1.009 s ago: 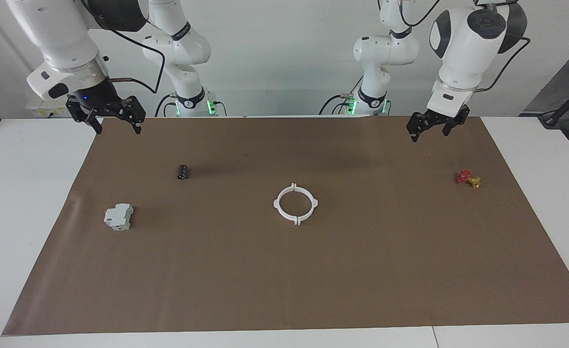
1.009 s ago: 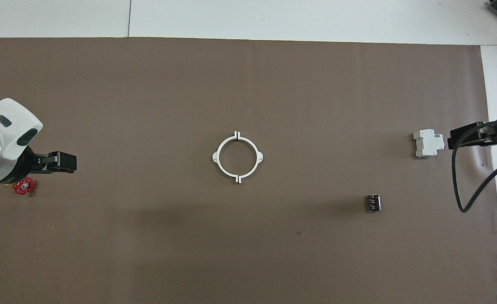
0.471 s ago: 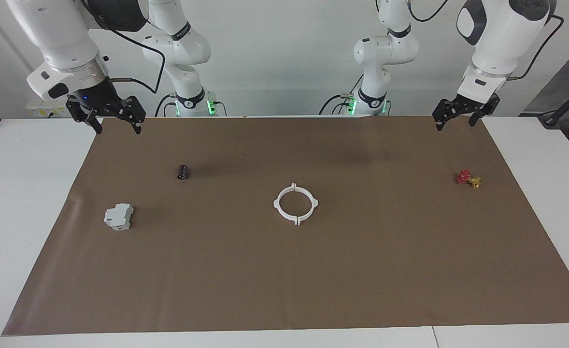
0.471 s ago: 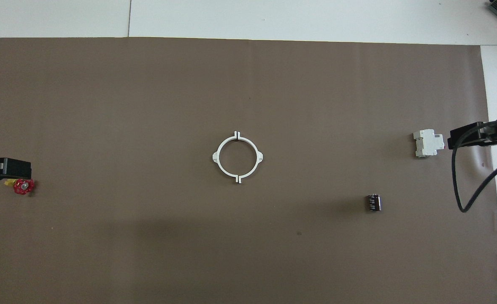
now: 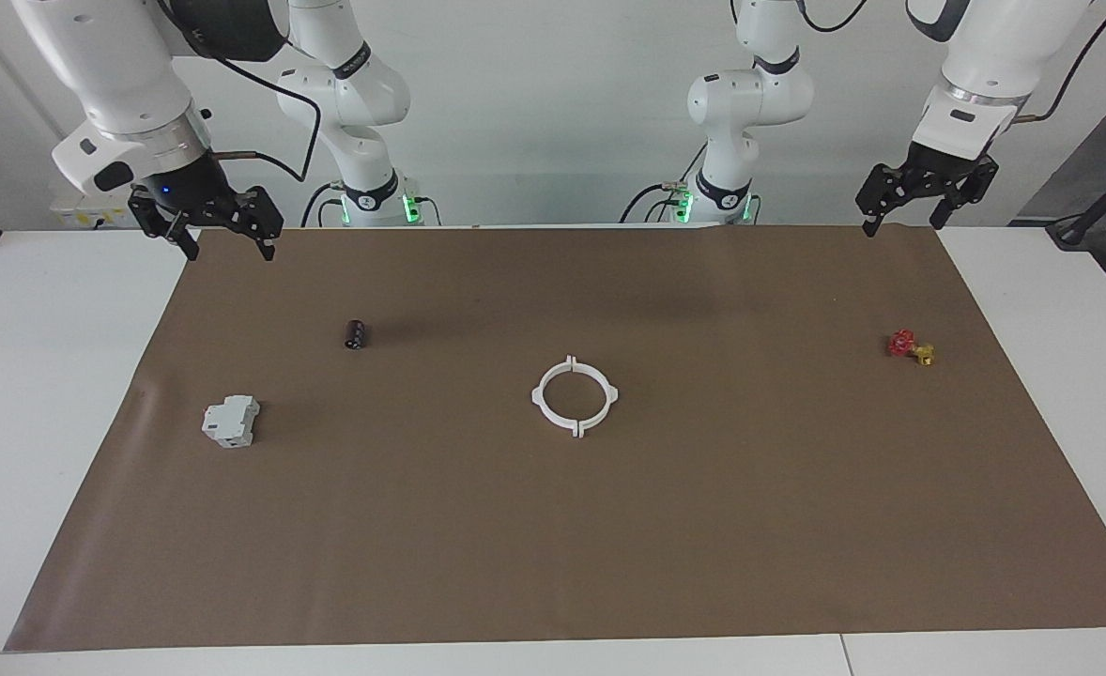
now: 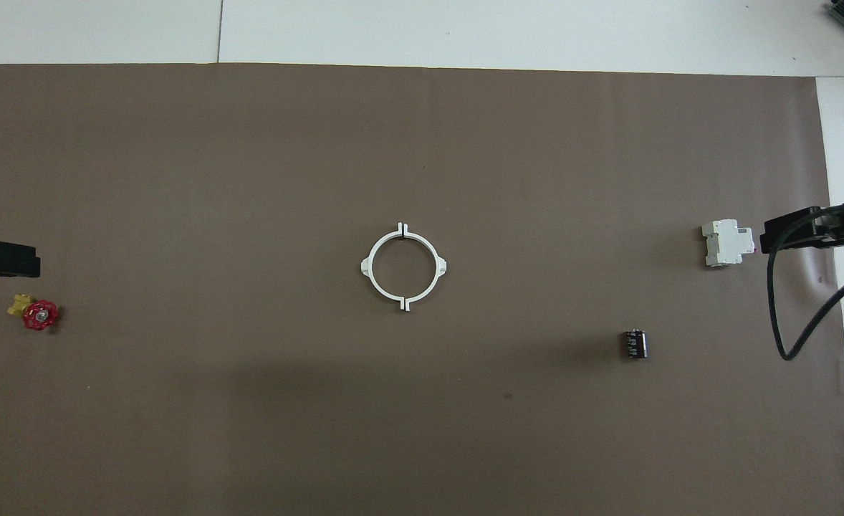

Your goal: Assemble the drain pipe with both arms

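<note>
White drain pipe (image 5: 575,395): 2 arcs forming ring.

A big brown mat (image 5: 553,526) covers the white table (image 5: 46,394). A small black cylinder (image 5: 355,333) and a grey boxy block (image 5: 231,421) sit toward the right arm's end. A little red and yellow valve (image 5: 910,346) sits toward the left arm's end.

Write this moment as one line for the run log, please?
drain pipe: two halves together as a ring, mid-mat, untouched | left gripper: raised, open, empty | right gripper: raised, open, empty | valve, grey block, black cylinder: on mat
</note>
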You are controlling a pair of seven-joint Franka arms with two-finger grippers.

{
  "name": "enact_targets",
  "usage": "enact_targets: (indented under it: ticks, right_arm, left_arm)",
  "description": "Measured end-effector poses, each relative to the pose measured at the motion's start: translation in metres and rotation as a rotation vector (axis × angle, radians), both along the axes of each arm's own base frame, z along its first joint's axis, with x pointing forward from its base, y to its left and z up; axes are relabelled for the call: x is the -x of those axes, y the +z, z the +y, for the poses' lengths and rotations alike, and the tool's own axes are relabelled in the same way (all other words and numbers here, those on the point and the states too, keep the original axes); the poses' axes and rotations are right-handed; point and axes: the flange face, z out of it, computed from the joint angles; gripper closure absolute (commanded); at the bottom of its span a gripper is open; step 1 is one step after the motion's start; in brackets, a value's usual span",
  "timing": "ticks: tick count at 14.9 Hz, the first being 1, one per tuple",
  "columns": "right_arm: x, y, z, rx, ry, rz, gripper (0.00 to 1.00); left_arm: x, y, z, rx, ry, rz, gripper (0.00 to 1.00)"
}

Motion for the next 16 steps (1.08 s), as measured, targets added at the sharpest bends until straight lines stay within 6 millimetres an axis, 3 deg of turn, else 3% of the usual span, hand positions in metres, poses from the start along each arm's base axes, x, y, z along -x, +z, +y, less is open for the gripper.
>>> enact_targets:
  ticks: [7, 10, 13, 16]
  right_arm:
    - [0.0, 0.0, 0.0, 0.0, 0.0, 0.0, 0.0]
    - [0.0, 0.0, 0.0, 0.0, 0.0, 0.0, 0.0]
    - [0.0, 0.0, 0.0, 0.0, 0.0, 0.0, 0.0]
    - [0.0, 0.0, 0.0, 0.0, 0.0, 0.0, 0.0]
  left_arm:
    - [-0.002, -0.003, -0.003, -0.001, -0.005, 0.012, 0.0]
    - [-0.012, -0.013, 0.0, 0.008, -0.006, 0.041, 0.0]
    - [-0.024, 0.005, -0.002, 0.013, -0.013, 0.062, 0.0]
    - [-0.019, 0.015, -0.014, 0.01, -0.033, 0.089, 0.0]
